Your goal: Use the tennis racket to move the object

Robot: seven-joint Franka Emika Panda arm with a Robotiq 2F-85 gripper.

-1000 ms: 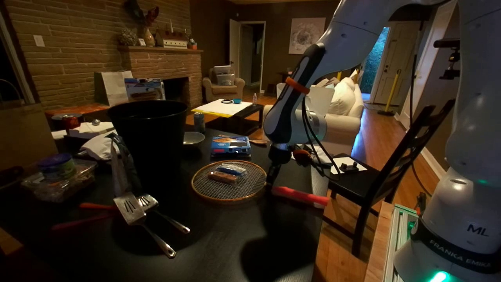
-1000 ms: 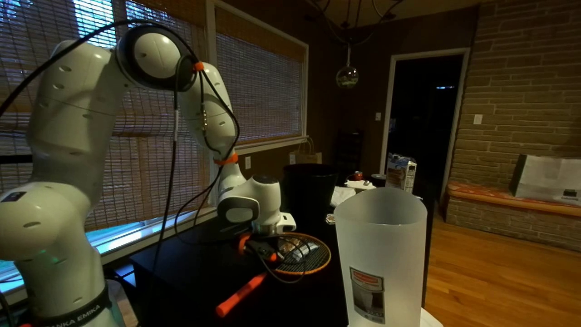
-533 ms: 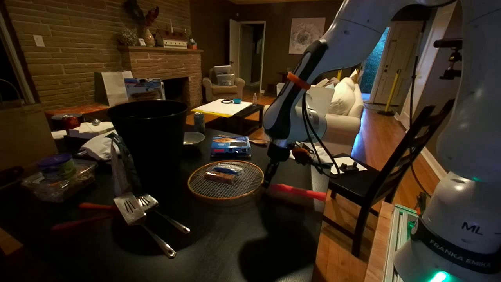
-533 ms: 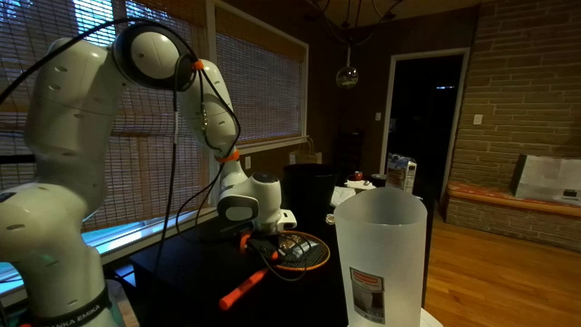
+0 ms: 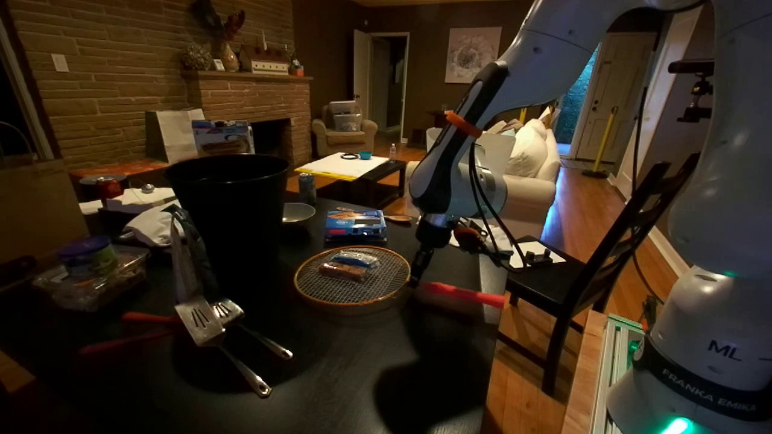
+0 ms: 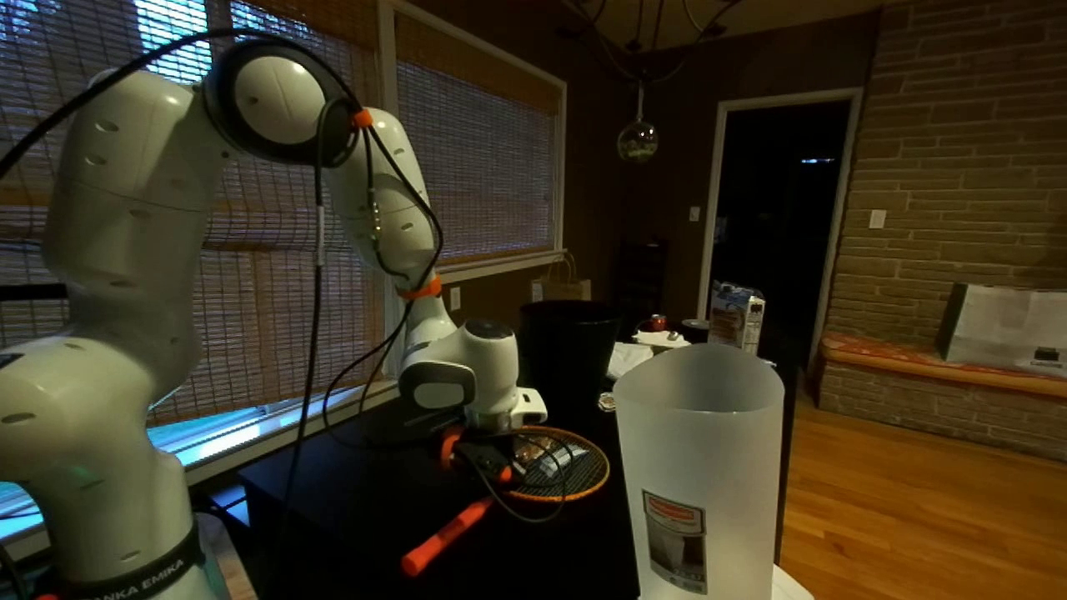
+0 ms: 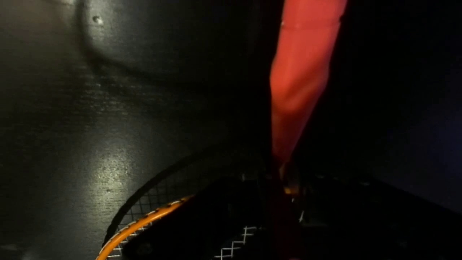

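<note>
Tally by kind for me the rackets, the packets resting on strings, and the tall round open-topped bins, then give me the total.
Rackets: 1 (tennis racket)
Packets on strings: 2 (reddish-brown packet, bluish packet)
Tall round bins: 2 (black bin, frosted bin)
Total: 5

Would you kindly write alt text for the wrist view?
A black gripper, mostly lost in darkness, holds a red-handled, orange-rimmed tennis racket. The tapering handle runs off the top edge; part of the curved rim shows at lower left, over a black tabletop.
</note>
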